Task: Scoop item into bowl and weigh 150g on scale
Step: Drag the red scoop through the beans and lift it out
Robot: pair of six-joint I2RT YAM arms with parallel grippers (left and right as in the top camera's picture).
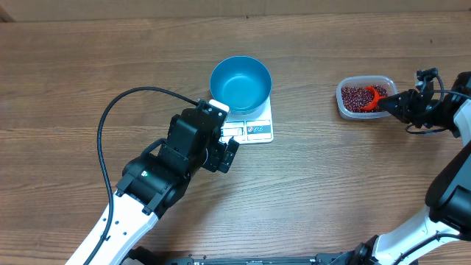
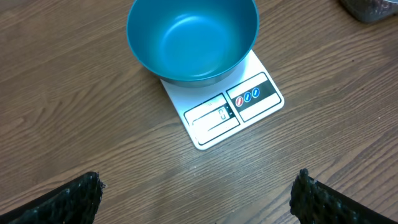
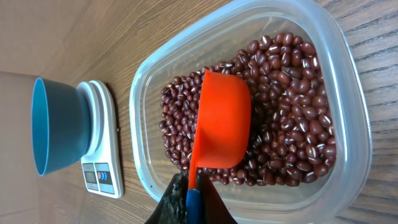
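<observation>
Overhead view, asked: where is the bowl [image 1: 241,85] being carried?
Answered: it is being carried on the back part of the scale [image 1: 257,130], near the middle of the table [image 1: 73,66]; the display and buttons are being left uncovered at the front edge.
Asked: and where are the beans [image 3: 292,81] being kept?
Answered: they are being held in a clear tub [image 3: 348,93] well apart from the scale, toward the right side. A red scoop [image 3: 221,121] is being rested on the beans inside that tub.
Asked: how is the scoop being held?
Answered: its blue-tipped handle is being clamped by the right pincer [image 3: 189,202], whose jaws are being pressed fully shut on it at the tub's near wall.
Asked: what is being gripped by the left pincer [image 2: 198,200]?
Answered: nothing is being gripped. Its jaws are being held spread wide, and it is being hung just in front of the scale, with bowl and display being framed between the two dark fingertips [image 2: 74,202].
Asked: is a reading being shown?
Answered: a figure is being shown, but it is too small to be read.
</observation>
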